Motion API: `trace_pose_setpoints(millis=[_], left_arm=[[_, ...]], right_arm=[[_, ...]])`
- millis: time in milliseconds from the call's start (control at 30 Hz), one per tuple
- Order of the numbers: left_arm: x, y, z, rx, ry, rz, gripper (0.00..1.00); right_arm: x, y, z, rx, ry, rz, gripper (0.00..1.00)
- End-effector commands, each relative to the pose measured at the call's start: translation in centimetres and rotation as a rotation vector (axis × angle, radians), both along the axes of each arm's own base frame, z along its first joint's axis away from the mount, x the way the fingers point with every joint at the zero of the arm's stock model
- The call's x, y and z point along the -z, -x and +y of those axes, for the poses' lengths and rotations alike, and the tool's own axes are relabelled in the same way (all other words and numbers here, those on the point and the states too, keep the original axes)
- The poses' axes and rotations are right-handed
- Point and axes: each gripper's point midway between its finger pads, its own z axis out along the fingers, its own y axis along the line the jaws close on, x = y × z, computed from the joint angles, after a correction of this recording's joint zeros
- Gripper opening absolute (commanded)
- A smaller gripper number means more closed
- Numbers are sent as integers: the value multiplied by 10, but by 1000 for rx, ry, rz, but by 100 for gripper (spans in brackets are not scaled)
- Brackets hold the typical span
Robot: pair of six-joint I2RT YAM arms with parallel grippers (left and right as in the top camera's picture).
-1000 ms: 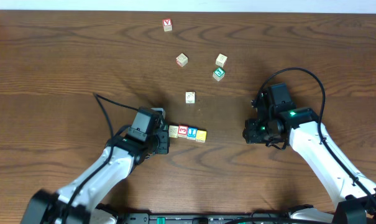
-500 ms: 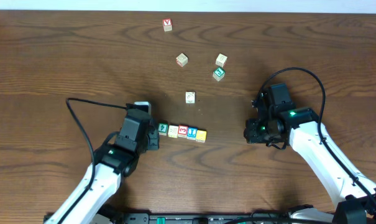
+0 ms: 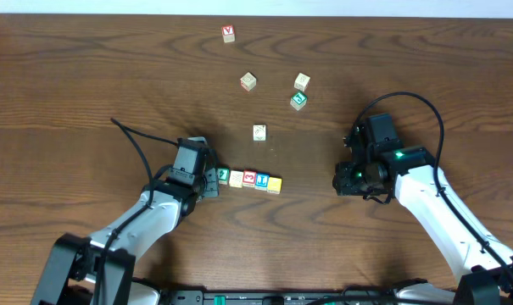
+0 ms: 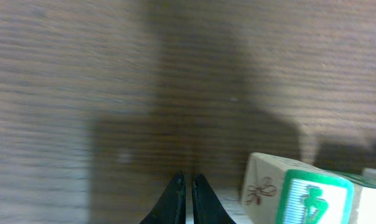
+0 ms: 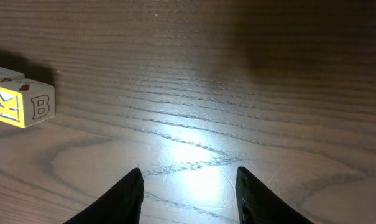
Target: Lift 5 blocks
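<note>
Although the five blocks (image 3: 249, 179) are lined up face to face in the lower centre of the overhead frame, we find none of them raised. All sit flat on the desk (image 3: 86, 85), so we judge the lift itself not yet begun.

From left to right the row runs green block (image 3: 223, 176), cream block (image 3: 236, 178), red block (image 3: 249, 179), blue block (image 3: 262, 180) and yellow block (image 3: 275, 184).

The left hand (image 4: 188, 183) sits just beside the green end with its fingers pressed together and nothing between them. We cannot tell whether it touches the block. The right hand (image 5: 188, 177) waits well apart from the yellow end, at the right of the frame, fingers moderately spread and empty.

We judge that what remains is to press the row from both ends and raise it as one.

The blocks are small wooden cubes with pale side faces, printed coloured panels and crisp edges. The desk is dark, grained wood with a light sheen. Several loose cubes (image 3: 259, 132) lie in the upper centre, and the cube with a red V (image 3: 229, 33) lies topmost.
</note>
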Motion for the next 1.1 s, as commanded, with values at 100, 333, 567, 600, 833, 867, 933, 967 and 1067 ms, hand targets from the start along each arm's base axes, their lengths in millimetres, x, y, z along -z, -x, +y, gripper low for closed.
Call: trace_pose_setpoints(millis=[100, 333, 567, 600, 833, 867, 933, 967, 1067], left_arm=[[6, 3, -14, 66, 60, 31, 7], [5, 5, -22, 101, 94, 38, 7], [5, 9, -30, 156, 122, 45, 7], [5, 9, -30, 156, 122, 46, 8], [3, 13, -41, 238, 153, 49, 7], [2, 14, -42, 249, 158, 49, 7], [2, 14, -42, 250, 160, 49, 7], [2, 14, -42, 250, 160, 49, 7], [2, 14, -42, 250, 161, 50, 7]], right_arm=[[3, 2, 2, 2, 0, 12, 45], [3, 2, 2, 2, 0, 11, 46], [3, 2, 2, 2, -1, 9, 46], [3, 2, 2, 2, -1, 8, 46], [3, 2, 2, 2, -1, 8, 46], [3, 2, 2, 1, -1, 8, 47], [3, 2, 2, 2, -1, 8, 47], [3, 2, 2, 1, -1, 8, 47], [3, 2, 2, 1, -1, 8, 46]])
